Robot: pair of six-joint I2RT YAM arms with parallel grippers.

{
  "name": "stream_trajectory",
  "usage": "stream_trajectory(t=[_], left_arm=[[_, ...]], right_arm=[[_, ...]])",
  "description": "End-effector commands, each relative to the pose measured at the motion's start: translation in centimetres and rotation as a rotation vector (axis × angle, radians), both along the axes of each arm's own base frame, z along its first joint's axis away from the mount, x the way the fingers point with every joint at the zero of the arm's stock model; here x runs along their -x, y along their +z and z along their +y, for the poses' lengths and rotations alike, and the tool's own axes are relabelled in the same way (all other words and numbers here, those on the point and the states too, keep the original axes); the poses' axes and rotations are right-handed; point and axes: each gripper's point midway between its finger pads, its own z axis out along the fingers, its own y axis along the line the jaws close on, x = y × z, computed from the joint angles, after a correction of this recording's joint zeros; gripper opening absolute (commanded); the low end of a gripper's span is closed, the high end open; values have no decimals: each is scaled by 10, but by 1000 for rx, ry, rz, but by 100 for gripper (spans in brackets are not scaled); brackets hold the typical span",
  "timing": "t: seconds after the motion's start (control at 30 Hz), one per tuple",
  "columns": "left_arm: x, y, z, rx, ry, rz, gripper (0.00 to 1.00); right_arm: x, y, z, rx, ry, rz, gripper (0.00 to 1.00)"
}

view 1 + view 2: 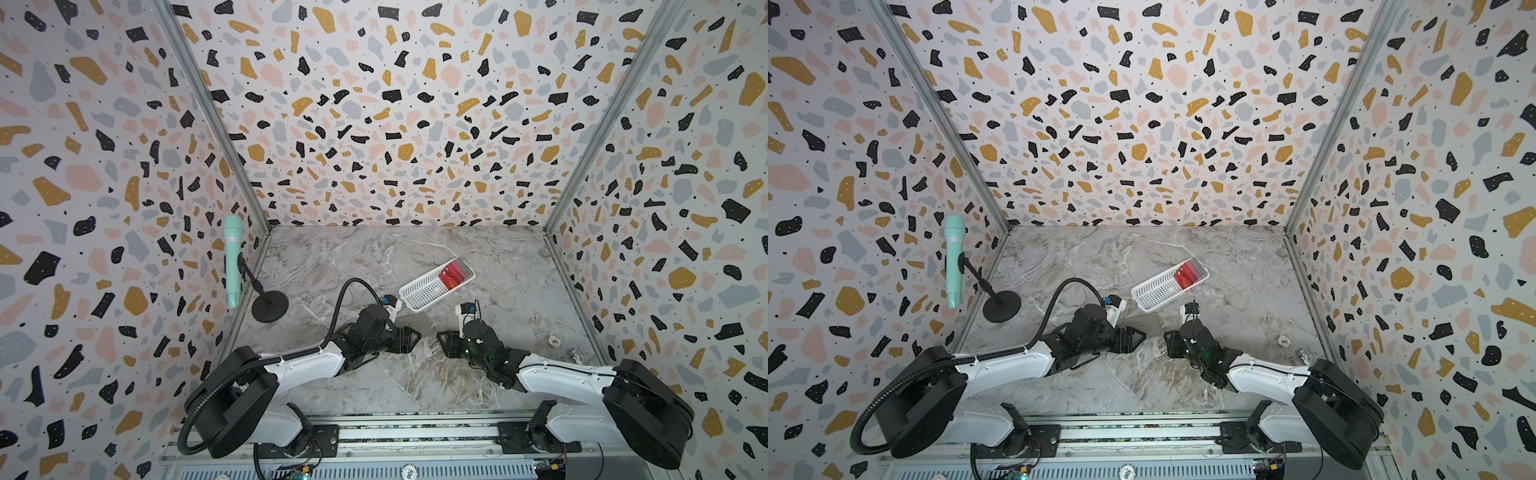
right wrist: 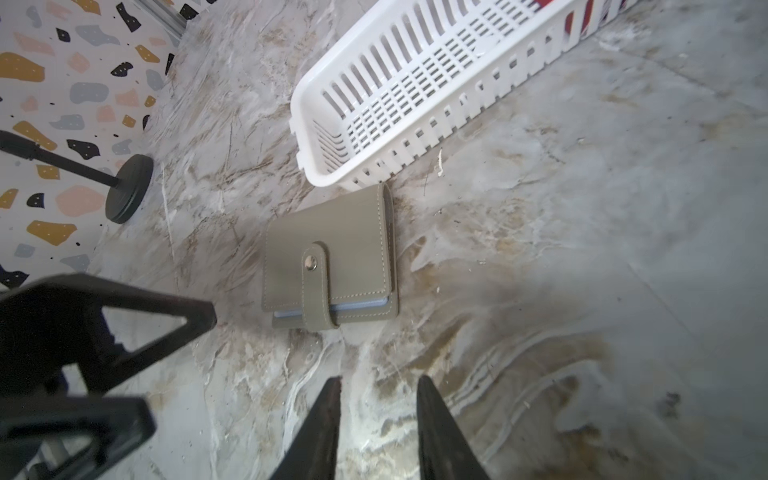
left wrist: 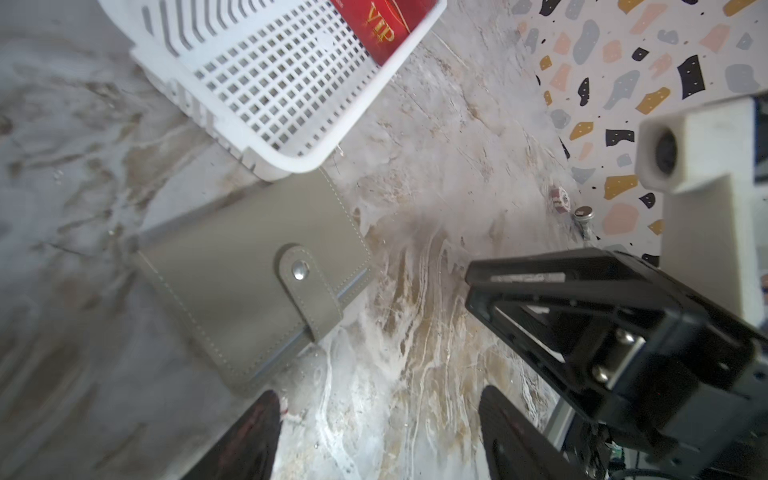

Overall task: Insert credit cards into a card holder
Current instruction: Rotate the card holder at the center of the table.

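The card holder (image 3: 249, 274) is a grey-taupe wallet lying flat on the marble table, snapped shut, with one corner against the white basket (image 3: 270, 83). It also shows in the right wrist view (image 2: 332, 257) and in a top view (image 1: 1144, 324). Red credit cards (image 1: 453, 274), the top one lettered "VIP" (image 3: 382, 29), lie in the basket's far end. My left gripper (image 3: 380, 392) is open and holds nothing, just short of the wallet's near edge. My right gripper (image 2: 379, 380) faces it, narrowly open and holding nothing, a little short of the wallet's tab side.
A teal microphone (image 1: 232, 262) stands on a black round-based stand (image 1: 270, 307) at the left wall. A small round token (image 1: 555, 341) and a metal bolt (image 1: 575, 354) lie near the right wall. Patterned walls enclose three sides.
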Motion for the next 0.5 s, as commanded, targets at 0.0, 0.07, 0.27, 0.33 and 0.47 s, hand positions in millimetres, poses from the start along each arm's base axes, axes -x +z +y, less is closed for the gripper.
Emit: stream_trajectory(t=[0.0, 0.07, 0.27, 0.33, 0.47], left_arm=[[-17, 1, 6, -69, 10, -39, 77], [-26, 0, 4, -90, -1, -47, 77], [-56, -7, 3, -166, -7, -79, 79], [-66, -13, 4, -179, -7, -79, 79], [-79, -23, 1, -193, -34, -74, 79]], right_arm=[[16, -9, -5, 57, 35, 3, 33], [22, -13, -5, 63, 37, 14, 33], [29, -21, -1, 37, 60, 29, 33], [29, -22, 0, 32, 59, 31, 33], [27, -23, 6, 25, 71, 33, 33]])
